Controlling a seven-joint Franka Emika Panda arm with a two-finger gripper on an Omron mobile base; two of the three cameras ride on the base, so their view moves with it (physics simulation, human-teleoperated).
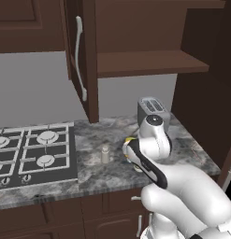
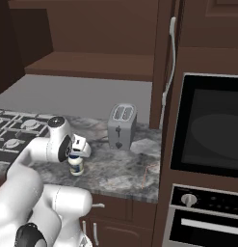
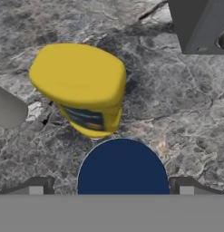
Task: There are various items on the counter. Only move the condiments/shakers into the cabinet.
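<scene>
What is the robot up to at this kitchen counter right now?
The white arm hangs its open claw straight above the blue-lidded jar on the granite counter, one finger on each side of the lid, not gripping yet. The yellow bottle, small shaker and toaster stand nearby. The cabinet is open, its shelf bare.
</scene>
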